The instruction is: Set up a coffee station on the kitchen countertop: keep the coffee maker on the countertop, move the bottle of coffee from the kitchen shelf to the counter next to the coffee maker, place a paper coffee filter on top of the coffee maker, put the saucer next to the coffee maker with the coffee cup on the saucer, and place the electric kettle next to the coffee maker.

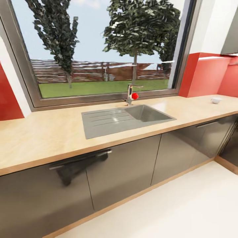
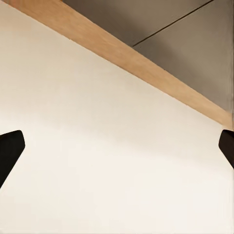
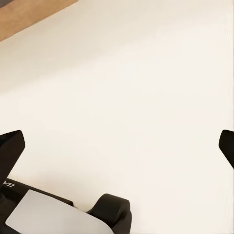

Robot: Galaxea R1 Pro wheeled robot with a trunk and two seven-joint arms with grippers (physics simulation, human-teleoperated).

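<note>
Head view: the coffee cup [image 1: 216, 100] sits near the far right end of the kitchen countertop [image 1: 49, 135] — well past the sink [image 1: 125, 119]. Both grippers [image 2: 117, 151] [image 3: 117, 146] hang spread, empty, over floor. Likely still travelling — next, approach the cup.

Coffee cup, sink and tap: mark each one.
coffee cup [image 1: 216, 100]: head view, on its white side.
sink [image 1: 99, 123]: head view, on the ribbed draining board.
tap [image 1: 130, 94]: head view, on its upright metal stem.
</note>
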